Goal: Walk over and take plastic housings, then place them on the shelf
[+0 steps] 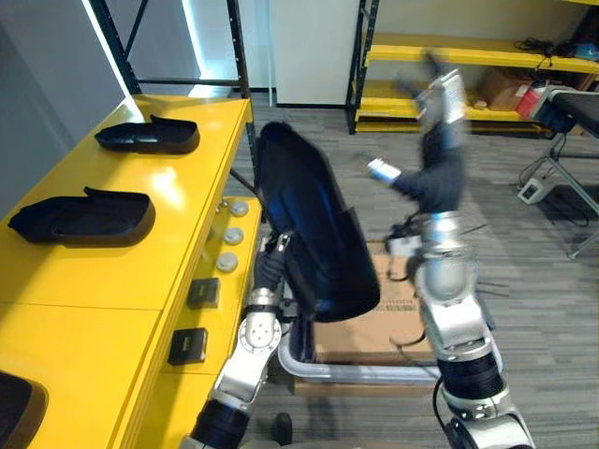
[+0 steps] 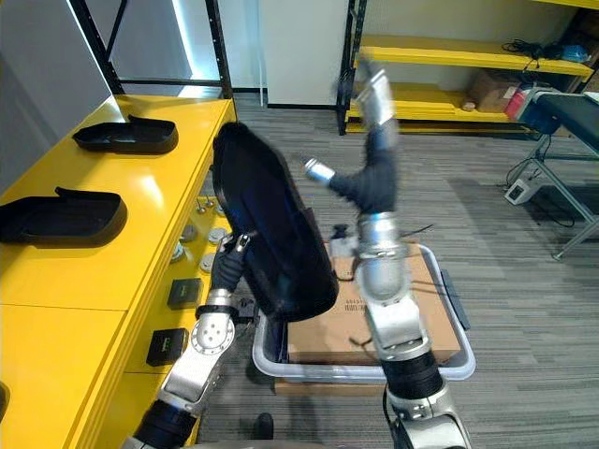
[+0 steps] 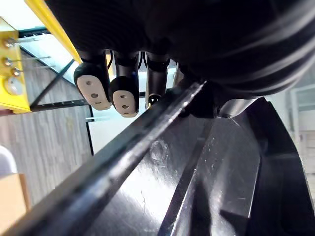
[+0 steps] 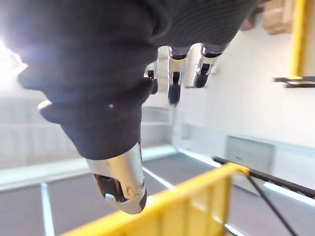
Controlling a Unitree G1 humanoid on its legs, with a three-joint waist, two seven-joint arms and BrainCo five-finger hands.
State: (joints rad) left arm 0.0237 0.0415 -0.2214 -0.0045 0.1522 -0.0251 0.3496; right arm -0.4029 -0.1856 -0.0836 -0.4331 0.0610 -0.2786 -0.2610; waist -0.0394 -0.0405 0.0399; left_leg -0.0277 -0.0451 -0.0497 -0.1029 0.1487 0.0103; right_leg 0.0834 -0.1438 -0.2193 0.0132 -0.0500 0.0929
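A yellow metal counter (image 1: pixel 178 201) runs along the robot's left side. A large black plastic housing (image 1: pixel 314 224) is held tilted in the air just beside the counter's front edge. It hangs above a grey plastic tote (image 1: pixel 374 372), which stands on the grey carpeted floor (image 1: pixel 533 271) with a brown cardboard box (image 1: pixel 374 327) inside it. Three more black plastic housings lie well apart on the counter, hollow side up: the farther housing (image 1: pixel 148 136), the nearer housing (image 1: pixel 84 217) and a third partly in view at the near left corner

The eye views place the left hand (image 1: pixel 278 251) at the lower edge of the held housing but do not resolve its grip. The left wrist view supplies it: the fingers (image 3: pixel 93 86) curl over the housing's rim (image 3: pixel 147 157) and clamp it

The eye views show the right hand (image 1: pixel 440 101) raised well above the tote and blurred. The right wrist view shows its fingers (image 4: pixel 172 78) loosely extended, the thumb (image 4: pixel 120 184) apart from them, and nothing held
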